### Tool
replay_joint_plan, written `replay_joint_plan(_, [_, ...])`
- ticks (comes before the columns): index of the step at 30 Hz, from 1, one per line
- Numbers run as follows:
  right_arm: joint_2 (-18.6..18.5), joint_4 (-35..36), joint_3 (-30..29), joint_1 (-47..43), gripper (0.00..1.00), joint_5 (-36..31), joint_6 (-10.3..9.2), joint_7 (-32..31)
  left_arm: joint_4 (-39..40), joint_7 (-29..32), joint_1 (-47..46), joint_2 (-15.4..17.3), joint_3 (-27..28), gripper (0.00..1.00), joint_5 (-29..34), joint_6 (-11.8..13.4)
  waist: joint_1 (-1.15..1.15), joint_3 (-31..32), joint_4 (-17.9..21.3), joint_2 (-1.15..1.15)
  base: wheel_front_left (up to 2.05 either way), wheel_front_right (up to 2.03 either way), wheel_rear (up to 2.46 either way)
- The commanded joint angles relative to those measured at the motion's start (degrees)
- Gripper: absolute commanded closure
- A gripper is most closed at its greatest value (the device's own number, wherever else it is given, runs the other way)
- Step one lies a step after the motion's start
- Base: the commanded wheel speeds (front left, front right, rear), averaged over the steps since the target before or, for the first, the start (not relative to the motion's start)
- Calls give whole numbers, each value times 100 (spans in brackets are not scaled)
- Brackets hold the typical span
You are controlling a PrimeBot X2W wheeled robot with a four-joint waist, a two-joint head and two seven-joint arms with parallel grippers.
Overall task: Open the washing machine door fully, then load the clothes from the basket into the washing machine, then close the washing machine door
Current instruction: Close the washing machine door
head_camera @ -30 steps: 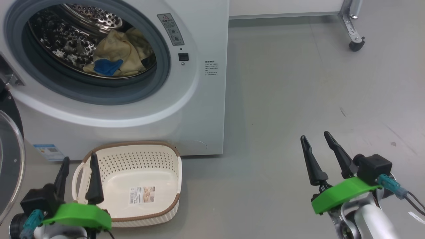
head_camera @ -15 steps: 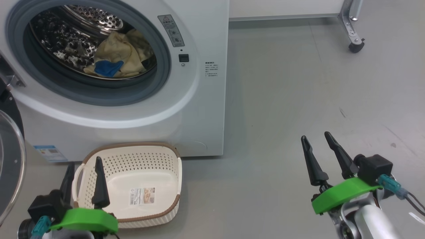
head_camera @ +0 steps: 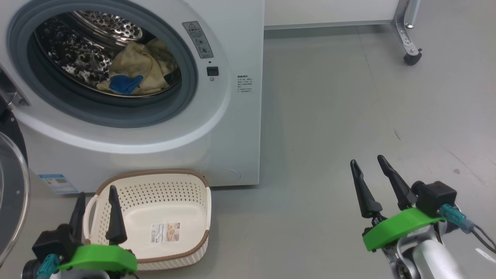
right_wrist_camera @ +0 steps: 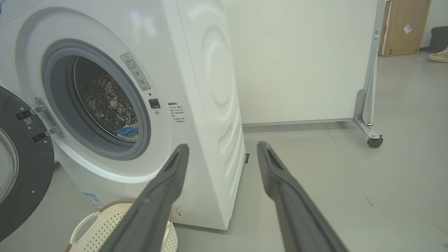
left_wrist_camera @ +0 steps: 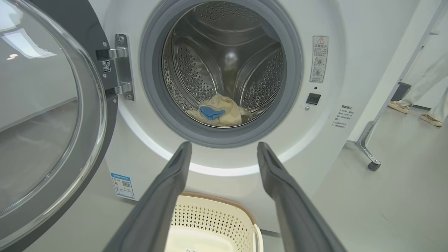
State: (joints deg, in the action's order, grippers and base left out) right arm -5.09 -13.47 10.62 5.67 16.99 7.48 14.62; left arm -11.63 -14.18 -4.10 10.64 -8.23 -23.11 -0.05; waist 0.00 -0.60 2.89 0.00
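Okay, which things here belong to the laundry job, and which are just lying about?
Job: washing machine, its open door, clothes already inside, empty basket.
Lying about: caster leg, cardboard box.

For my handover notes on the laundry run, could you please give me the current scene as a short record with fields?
washing machine door: swung wide open, left of the opening
washing machine: steel drum exposed
clothes: cream-yellow with a blue patch, lying in the drum
basket: on the floor before the machine, holds no clothes
left gripper: open, empty, above the basket's near left side
right gripper: open, empty, above bare floor
left to do: close the door
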Motion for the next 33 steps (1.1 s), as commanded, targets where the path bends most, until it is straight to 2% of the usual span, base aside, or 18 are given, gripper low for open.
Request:
replay_joint_plan(1, [-4,158,108,141,0,26,1,38,128,-82,-125,45,274,0,74,-34,0,4,5,0,0,0,0])
replay_joint_plan(14, [-15,160,107,179,0,23,1,38,-25,-82,-145,-203,453,0,206,-309,0,-29,52,0,0,0,0])
replay_joint_plan(33, [15,186,52,183,0,-3,1,38,-128,-82,-224,-441,703,0,254,-516,0,-162,76,0,-10,8,2])
